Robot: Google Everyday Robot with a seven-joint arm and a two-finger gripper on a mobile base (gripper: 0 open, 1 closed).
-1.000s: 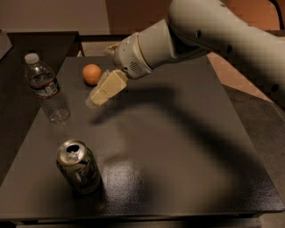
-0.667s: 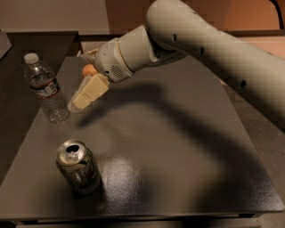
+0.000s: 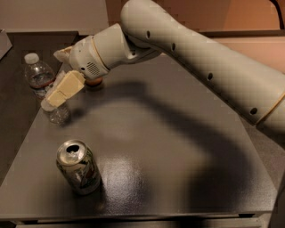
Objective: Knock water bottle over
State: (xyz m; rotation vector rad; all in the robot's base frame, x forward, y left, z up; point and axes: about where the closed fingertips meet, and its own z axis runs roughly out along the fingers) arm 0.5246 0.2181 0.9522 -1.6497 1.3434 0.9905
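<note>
The bottle (image 3: pixel 39 75) stands upright at the table's (image 3: pixel 178 156) far left, not yet knocked over. The gripper (image 3: pixel 57 95) is right at its right side, seemingly touching; it's open, not clenched. Only the shove looks left.

A dark grey table (image 3: pixel 187 187) fills most of the view, its top faintly glossy, with a soft sheen (image 3: pixel 122 176) near the front edge and a broad shadow (image 3: pixel 178 129) lying across the middle. Another dark surface (image 3: pixel 13 93) adjoins it on the left. Behind stand a pale wall (image 3: pixel 53 13) and a warmer orange-brown one (image 3: pixel 236 13). The gripper (image 3: pixel 52 99) hangs over the table's far left part
</note>
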